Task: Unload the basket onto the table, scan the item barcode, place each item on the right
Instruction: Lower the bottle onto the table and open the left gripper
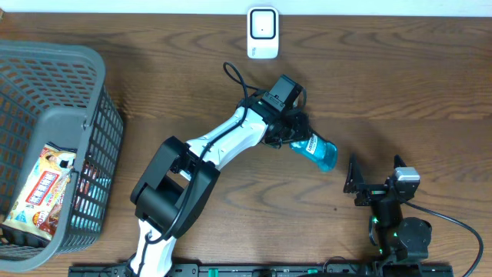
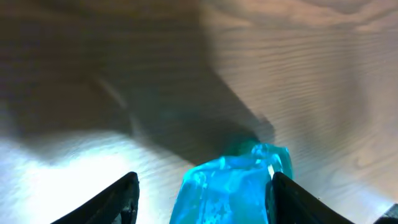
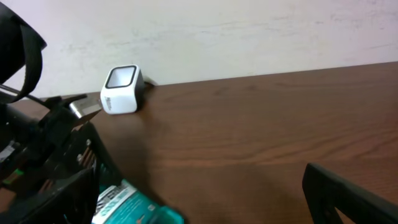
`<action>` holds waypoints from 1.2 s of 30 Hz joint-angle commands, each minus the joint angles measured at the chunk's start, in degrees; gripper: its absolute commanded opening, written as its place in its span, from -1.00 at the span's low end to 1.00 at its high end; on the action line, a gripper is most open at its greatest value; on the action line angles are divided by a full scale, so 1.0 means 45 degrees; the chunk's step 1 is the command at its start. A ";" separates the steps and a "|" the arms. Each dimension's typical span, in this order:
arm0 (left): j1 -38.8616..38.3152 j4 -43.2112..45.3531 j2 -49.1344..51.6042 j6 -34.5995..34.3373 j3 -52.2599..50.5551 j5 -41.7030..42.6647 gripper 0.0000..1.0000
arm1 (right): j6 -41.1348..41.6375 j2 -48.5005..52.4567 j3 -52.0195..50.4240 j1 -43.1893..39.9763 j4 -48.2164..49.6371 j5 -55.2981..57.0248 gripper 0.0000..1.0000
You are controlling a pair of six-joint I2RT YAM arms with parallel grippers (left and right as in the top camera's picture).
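Overhead is even and sharp. Left wrist view is blurry, dark shadow across the table (image 2: pixel 323 68), glare lower left.

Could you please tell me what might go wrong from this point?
1. The left gripper sits loose around the blue bottle, with a gap on one side. Lying on its side, the bottle may roll or shift.
2. The bottle rests well short of the white scanner, so its barcode probably goes unread if left there.

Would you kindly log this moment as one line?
left gripper: open around blue translucent plastic bottle lying on brown wooden table | right gripper: open, empty
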 commanded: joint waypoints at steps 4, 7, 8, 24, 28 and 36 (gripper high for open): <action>-0.0053 -0.1229 0.0340 0.1044 -0.0287 -0.2827 0.27 | 0.0083 -0.0068 -0.0034 -0.0015 -0.0024 0.0063 0.98; -0.0053 -0.1277 0.0340 0.1049 -0.0287 -0.2934 0.28 | 0.0083 -0.0068 -0.0034 -0.0015 -0.0024 0.0063 0.98; -0.0053 -0.1282 0.0340 0.1044 -0.0287 -0.3011 0.29 | 0.0083 -0.0068 -0.0034 -0.0015 -0.0024 0.0063 0.99; -0.0087 -0.1579 0.0311 0.3206 -0.0223 -0.3016 0.97 | 0.0083 -0.0068 -0.0034 -0.0015 -0.0024 0.0063 0.99; -0.0083 -0.2327 0.0015 0.3487 0.0228 -0.4095 0.96 | 0.0083 -0.0068 -0.0034 -0.0015 -0.0024 0.0063 0.99; -0.0083 -0.3764 -0.2064 0.4634 0.1671 -0.6018 0.96 | 0.0083 -0.0063 -0.0034 -0.0019 -0.0024 0.0063 0.99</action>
